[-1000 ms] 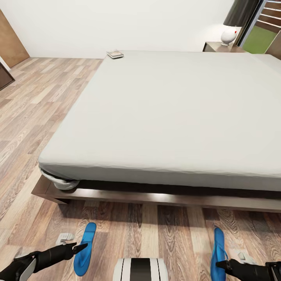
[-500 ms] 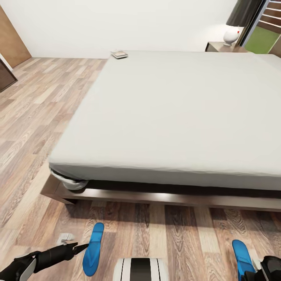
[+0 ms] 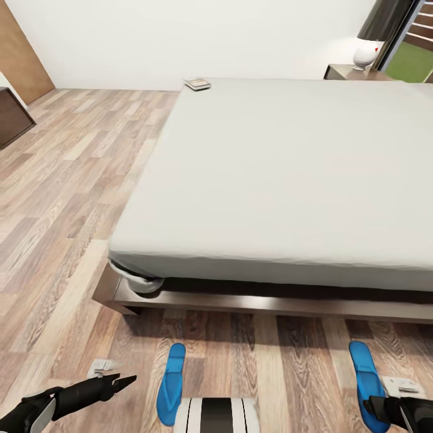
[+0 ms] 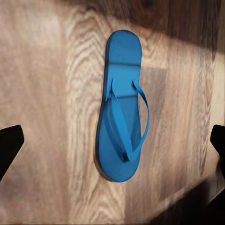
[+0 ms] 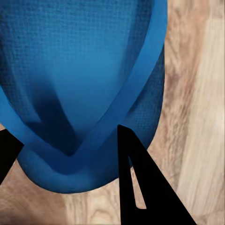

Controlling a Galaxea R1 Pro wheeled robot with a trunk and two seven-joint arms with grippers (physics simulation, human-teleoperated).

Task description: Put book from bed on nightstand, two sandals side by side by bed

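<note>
The book (image 3: 197, 83) lies on the far left corner of the bed (image 3: 288, 174)'s grey mattress. A nightstand (image 3: 352, 73) stands at the far right behind the bed. Both blue sandals are in front of the bed's foot, one on the wood floor at the left (image 3: 171, 383) and one held up off it at the right (image 3: 364, 383). My left gripper (image 3: 123, 381) hovers just left of the left sandal (image 4: 123, 108), open, with its fingers (image 4: 10, 145) wide on either side. My right gripper (image 3: 374, 406) is shut on the right sandal (image 5: 79, 70) at its strap.
A white lamp (image 3: 365, 55) sits on the nightstand. A dark cabinet (image 3: 12, 114) stands by the left wall, near a wooden door (image 3: 21, 54). Small white parts of my arms show beside each sandal. My base (image 3: 216, 415) is between the sandals.
The view has swung, shifting the bed and left sandal rightward in the picture. The right sandal has moved with my right gripper, first outward, then back toward the left sandal. Left gripper unchanged.
</note>
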